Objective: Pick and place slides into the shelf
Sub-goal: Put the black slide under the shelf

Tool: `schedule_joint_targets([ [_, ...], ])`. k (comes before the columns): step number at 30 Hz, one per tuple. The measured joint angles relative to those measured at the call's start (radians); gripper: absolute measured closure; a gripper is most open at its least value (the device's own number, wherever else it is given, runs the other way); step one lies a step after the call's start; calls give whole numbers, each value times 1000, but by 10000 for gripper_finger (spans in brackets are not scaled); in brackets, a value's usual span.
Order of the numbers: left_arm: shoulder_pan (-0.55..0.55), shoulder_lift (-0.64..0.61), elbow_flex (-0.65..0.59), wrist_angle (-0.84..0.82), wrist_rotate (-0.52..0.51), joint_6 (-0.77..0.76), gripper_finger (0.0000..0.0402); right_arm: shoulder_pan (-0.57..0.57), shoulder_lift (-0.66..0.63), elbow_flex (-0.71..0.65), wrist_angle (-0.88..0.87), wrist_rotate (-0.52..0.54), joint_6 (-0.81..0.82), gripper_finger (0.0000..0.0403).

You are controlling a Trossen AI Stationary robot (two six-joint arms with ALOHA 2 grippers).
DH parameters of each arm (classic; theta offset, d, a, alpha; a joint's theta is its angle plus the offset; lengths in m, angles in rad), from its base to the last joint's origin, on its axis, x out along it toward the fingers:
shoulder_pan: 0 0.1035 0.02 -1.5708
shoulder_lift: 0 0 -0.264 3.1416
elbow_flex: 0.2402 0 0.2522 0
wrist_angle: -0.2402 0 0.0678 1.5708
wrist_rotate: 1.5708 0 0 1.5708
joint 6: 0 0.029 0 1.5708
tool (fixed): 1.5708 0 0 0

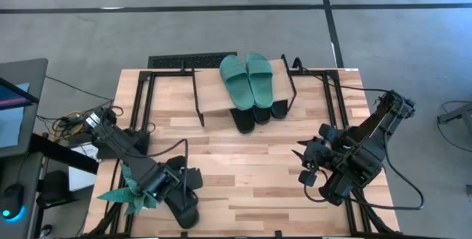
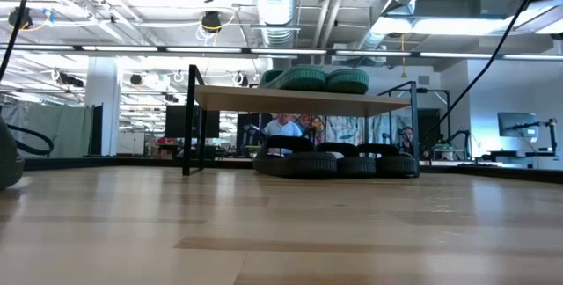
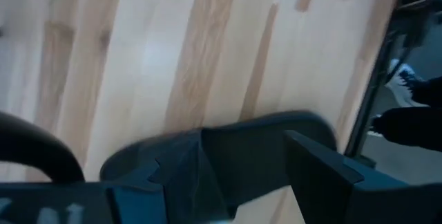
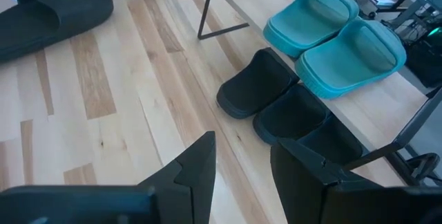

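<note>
The shelf (image 1: 210, 91) stands at the table's far middle. Two teal slides (image 1: 247, 80) lie side by side on its slanted plank, soles down. Three black slides (image 1: 254, 115) rest on the tabletop under it, their ends sticking out toward the near side. One more black slide (image 1: 186, 206) lies flat near the table's near-left corner. My left gripper (image 1: 177, 184) hangs open above it, pointing steeply down, the slide's rounded end (image 3: 276, 124) showing beyond its fingers. My right gripper (image 4: 242, 148) is open with nothing between its fingers, raised over the table's right side, tilted toward the shelf.
A teal paper plant (image 1: 127, 193) lies at the near-left edge, right beside my left arm. Black metal rails (image 1: 140, 99) run along the table's left and right sides. Bare wood (image 1: 251, 172) spreads between the two arms and in front of the shelf.
</note>
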Motion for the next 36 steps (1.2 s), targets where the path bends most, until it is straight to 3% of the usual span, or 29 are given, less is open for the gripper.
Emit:
schedule_joint_targets([
  [5,-34,35,-1,-54,-15,-48,210,0,0,0,6,16,0,274],
  [19,-80,196,-1,-79,61,-26,210,0,0,0,23,18,0,274],
  [27,-126,198,-4,-147,6,-145,210,0,0,0,27,18,0,274],
  [36,-172,197,-62,-95,-34,-207,210,0,0,0,28,18,0,274],
])
